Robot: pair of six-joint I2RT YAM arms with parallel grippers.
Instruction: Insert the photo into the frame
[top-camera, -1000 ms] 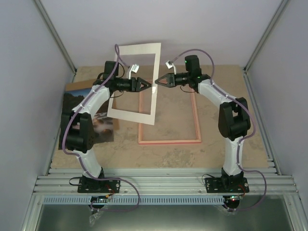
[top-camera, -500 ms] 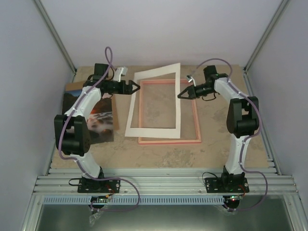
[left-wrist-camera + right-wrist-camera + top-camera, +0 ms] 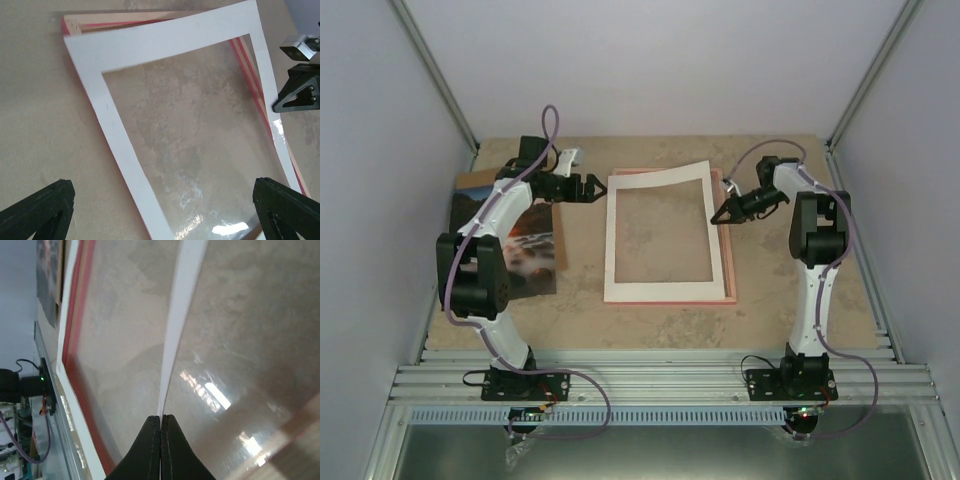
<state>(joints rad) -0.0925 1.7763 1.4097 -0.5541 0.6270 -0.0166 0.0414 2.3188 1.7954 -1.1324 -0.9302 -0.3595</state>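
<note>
Two arms are working over one pink frame (image 3: 731, 270), one white mat (image 3: 665, 290) with a clear pane, one photo (image 3: 525, 250) and one brown board (image 3: 475, 182). A second ago the right pincer was holding the mat up in the air; now it is lying almost flat over the frame, mid-table. The left pincer (image 3: 592, 188) is hanging spread wide beside the mat's far left corner. The right pincer (image 3: 715, 218) is pinching the mat's right edge. The photo, a dark landscape glowing red-orange, is lying on the board at left.
</note>
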